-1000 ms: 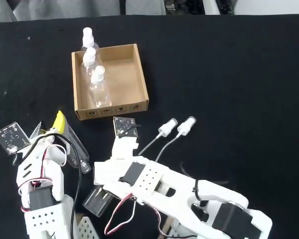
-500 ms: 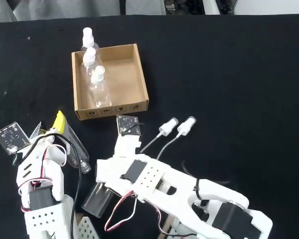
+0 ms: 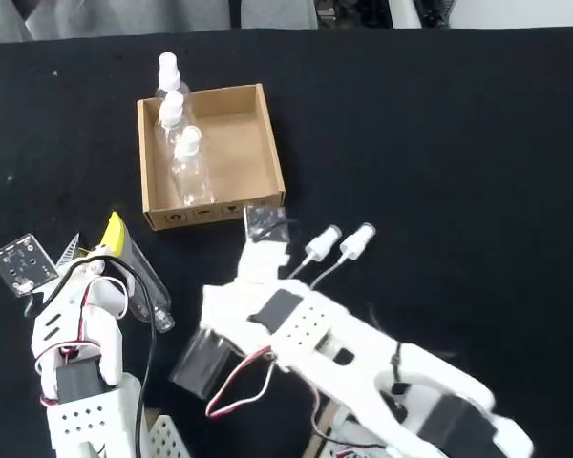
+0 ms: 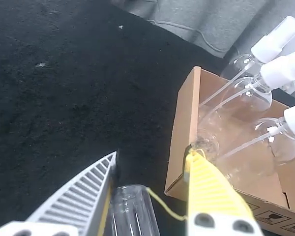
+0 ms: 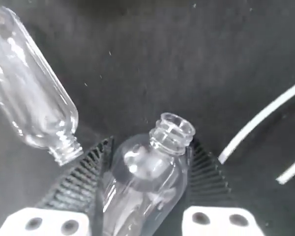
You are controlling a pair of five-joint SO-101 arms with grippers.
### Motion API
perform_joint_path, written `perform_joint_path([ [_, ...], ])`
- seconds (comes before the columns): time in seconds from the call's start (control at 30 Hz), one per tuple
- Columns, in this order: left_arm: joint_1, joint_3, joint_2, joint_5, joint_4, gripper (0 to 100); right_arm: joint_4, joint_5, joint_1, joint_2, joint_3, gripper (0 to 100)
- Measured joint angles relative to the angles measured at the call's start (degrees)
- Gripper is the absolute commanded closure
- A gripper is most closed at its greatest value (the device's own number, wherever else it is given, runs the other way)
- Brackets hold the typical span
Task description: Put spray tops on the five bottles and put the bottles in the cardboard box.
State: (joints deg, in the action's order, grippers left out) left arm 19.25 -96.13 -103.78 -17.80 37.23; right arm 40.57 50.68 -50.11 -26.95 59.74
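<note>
1. Since the earlier frames the right arm has carried its bottle up the table toward the cardboard box [image 3: 271, 143] and the spray tops. The left arm has not shifted.
2. Right gripper [image 5: 150, 146]: clamped on an uncapped bottle [image 5: 143, 183]. The dark fingers [image 5: 202, 172] press its shoulders from both sides, and the open threaded neck stands clear beyond the tips. In the high view this bottle [image 3: 202, 361] juts from under the white arm, near the front edge of the table [image 3: 439, 143].
3. Left gripper [image 4: 151, 158]: positioned over the table, short of the box's near corner [image 4: 183, 132]. A second uncapped bottle [image 4: 132, 212] runs back from its tip. The high view shows that bottle [image 3: 145, 288] slanting alongside the arm. Whether the gripper actually grasps it cannot be told from either view.
4. Right wrist view: a clear bottle [image 5: 30, 93] slants in beside the one in the right gripper, neck open. It appears to be the bottle noted in item 3.
5. Spray tops: two loose spray tops, [image 3: 322, 243] and [image 3: 359, 239], lie side by side on the table. They are near the box's front right corner, just beyond the right arm's wrist. Their dip tubes [image 5: 259, 122] trail back toward that arm.
6. Box contents: three capped bottles, [image 3: 168, 72], [image 3: 173, 113] and [image 3: 191, 164], in a row along the left wall. The farthest one's spray head reaches over the far wall.
</note>
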Motion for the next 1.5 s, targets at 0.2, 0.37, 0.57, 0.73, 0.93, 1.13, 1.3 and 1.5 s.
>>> perform_joint_path([
  [0.2,0.00,0.00,0.00,0.00,0.00,79,4.57,-6.59,4.84,-7.82,0.00,88.5],
  [0.37,0.00,0.00,0.00,0.00,0.00,79,8.35,-13.63,9.14,-12.22,0.00,88.9],
  [0.57,0.00,0.00,0.00,0.00,0.00,79,10.37,-20.75,13.27,-14.86,0.00,97.5],
  [0.73,0.00,0.00,0.00,0.00,0.00,79,10.55,-28.13,15.03,-15.56,0.00,97.9],
  [0.93,0.00,0.00,0.00,0.00,0.00,79,13.89,-34.02,15.21,-15.56,0.00,97.9],
  [1.13,0.00,0.00,0.00,0.00,0.00,79,18.64,-44.22,15.21,-15.65,-2.11,98.1],
  [1.3,0.00,0.00,0.00,0.00,0.00,79,18.90,-50.55,15.21,-15.74,-2.20,97.9],
  [1.5,0.00,0.00,0.00,0.00,0.00,79,18.90,-55.38,15.21,-15.74,-2.20,96.9],
])
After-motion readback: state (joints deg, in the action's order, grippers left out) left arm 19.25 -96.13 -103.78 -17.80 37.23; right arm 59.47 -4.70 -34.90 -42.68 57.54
